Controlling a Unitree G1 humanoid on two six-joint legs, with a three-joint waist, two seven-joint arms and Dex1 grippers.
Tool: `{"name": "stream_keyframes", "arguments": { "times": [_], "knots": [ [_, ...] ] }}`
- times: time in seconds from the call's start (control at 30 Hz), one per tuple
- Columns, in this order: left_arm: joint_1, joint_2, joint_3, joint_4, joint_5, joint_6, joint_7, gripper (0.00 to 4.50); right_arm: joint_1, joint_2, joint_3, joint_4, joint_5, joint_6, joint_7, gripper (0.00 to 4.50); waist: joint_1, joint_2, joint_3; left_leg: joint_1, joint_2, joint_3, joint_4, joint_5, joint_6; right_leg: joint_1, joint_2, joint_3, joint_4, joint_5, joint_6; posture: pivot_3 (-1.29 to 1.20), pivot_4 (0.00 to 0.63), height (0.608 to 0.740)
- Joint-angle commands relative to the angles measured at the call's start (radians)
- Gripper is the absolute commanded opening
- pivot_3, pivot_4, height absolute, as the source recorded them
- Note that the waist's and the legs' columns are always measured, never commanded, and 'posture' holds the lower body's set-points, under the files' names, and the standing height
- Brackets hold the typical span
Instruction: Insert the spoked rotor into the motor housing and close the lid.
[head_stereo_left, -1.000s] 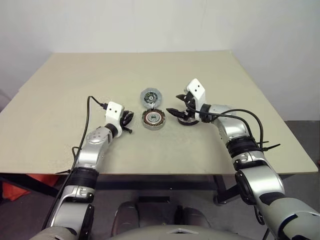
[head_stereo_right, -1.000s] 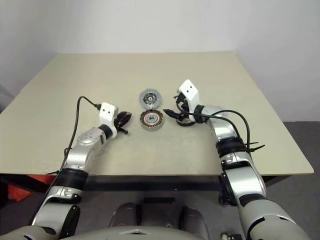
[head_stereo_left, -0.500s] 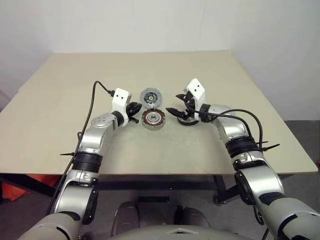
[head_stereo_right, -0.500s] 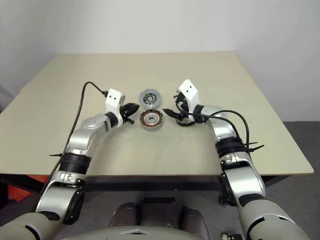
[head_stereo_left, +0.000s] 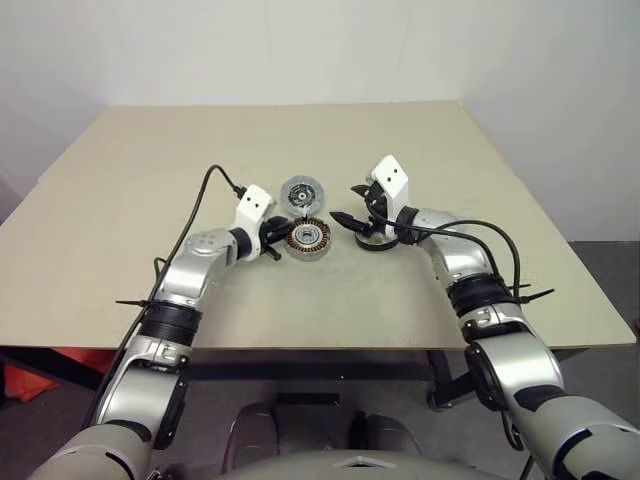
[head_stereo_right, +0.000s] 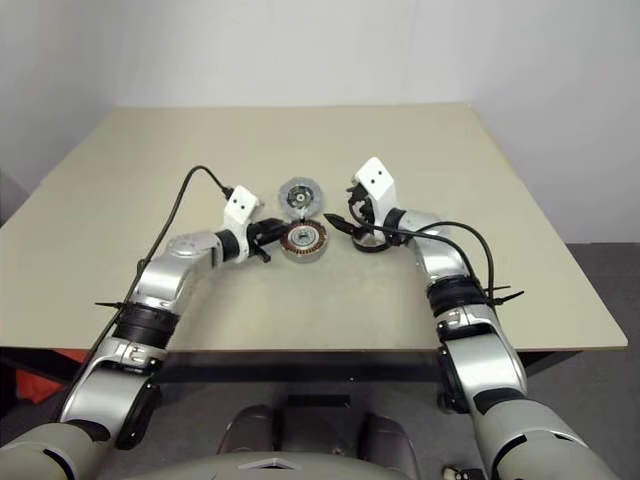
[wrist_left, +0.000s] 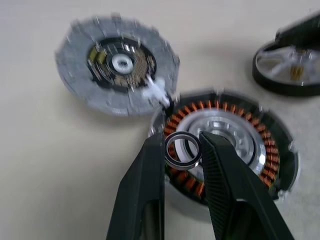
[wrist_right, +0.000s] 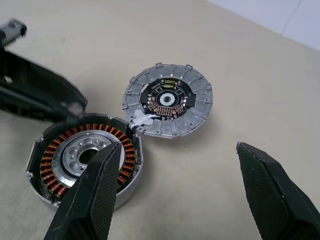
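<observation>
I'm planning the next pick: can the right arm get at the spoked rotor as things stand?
Probably yes. The right end effector stands open right beside the spoked rotor, which lies uncovered on the table. The left end effector, gripping a small ring, is over the motor housing, out of the way.

Plain white wall behind, wide beige matte counter with dark underframe, grey floor at right, even soft light
</observation>
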Motion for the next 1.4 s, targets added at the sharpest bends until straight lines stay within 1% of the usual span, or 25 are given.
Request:
{"name": "stream_keyframes", "arguments": {
  "times": [0.03, 0.23, 0.43, 0.7, 0.9, 1.33, 1.37, 1.4],
  "knots": [
    [-0.044, -0.015, -0.002, 0.023, 0.005, -0.024, -0.010, 0.70, 0.007, 0.001, -0.024, -0.034, 0.016, -0.020, -0.010, 4.17, 0.001, 0.000, 0.000, 0.000, 0.000, 0.000, 0.000, 0.000, 0.000, 0.000, 0.000, 0.000, 0.000, 0.000, 0.000, 0.00, 0.000, 0.740],
    [-0.077, -0.050, -0.006, 0.090, 0.018, -0.050, -0.006, 0.70, 0.004, 0.000, -0.026, -0.031, 0.016, -0.024, -0.016, 4.17, 0.001, 0.000, 0.000, 0.000, 0.000, 0.000, 0.001, 0.000, 0.000, 0.000, 0.000, 0.000, 0.000, 0.000, 0.000, 0.00, 0.000, 0.740],
    [-0.086, -0.069, -0.004, 0.102, 0.024, -0.061, -0.005, 0.70, -0.010, -0.003, -0.024, -0.019, 0.013, -0.028, -0.011, 4.17, 0.000, 0.000, 0.000, 0.000, 0.000, 0.000, 0.001, 0.000, 0.000, 0.000, 0.000, 0.000, 0.000, 0.000, 0.000, 0.00, 0.000, 0.740],
    [-0.089, -0.073, -0.001, 0.119, 0.037, -0.068, 0.006, 0.70, -0.014, -0.002, -0.023, -0.014, 0.011, -0.031, -0.009, 4.17, 0.001, 0.000, 0.000, 0.000, 0.000, 0.000, 0.001, 0.000, 0.000, 0.000, 0.000, 0.000, 0.001, 0.000, 0.000, 0.00, 0.000, 0.740],
    [-0.098, -0.095, -0.009, 0.148, 0.041, -0.085, 0.010, 0.70, -0.012, 0.001, -0.021, -0.016, 0.010, -0.033, -0.011, 4.17, 0.001, 0.000, 0.000, 0.000, 0.000, 0.000, 0.002, 0.000, 0.001, 0.000, 0.000, 0.000, 0.001, 0.000, 0.000, 0.00, 0.000, 0.740],
    [-0.101, -0.098, -0.017, 0.154, 0.035, -0.079, -0.030, 0.70, -0.010, -0.003, -0.024, -0.018, 0.010, -0.034, -0.014, 4.17, 0.003, 0.000, 0.000, -0.001, 0.000, 0.000, 0.003, 0.000, 0.001, 0.000, 0.000, 0.000, 0.001, 0.000, 0.000, 0.00, 0.000, 0.740],
    [-0.098, -0.097, -0.020, 0.148, 0.037, -0.076, -0.033, 1.43, -0.010, -0.003, -0.024, -0.018, 0.010, -0.034, -0.014, 4.17, 0.003, 0.000, 0.000, -0.001, 0.000, 0.000, 0.003, 0.000, 0.001, 0.000, 0.000, 0.000, 0.001, 0.000, 0.000, 0.00, 0.000, 0.740],
    [-0.095, -0.096, -0.022, 0.141, 0.039, -0.069, -0.033, 1.62, -0.010, -0.002, -0.023, -0.017, 0.010, -0.034, -0.014, 4.17, 0.003, 0.000, 0.000, -0.001, 0.000, 0.000, 0.003, 0.000, 0.001, 0.000, 0.000, 0.000, 0.001, 0.000, 0.000, 0.00, 0.000, 0.740]
  ]
}}
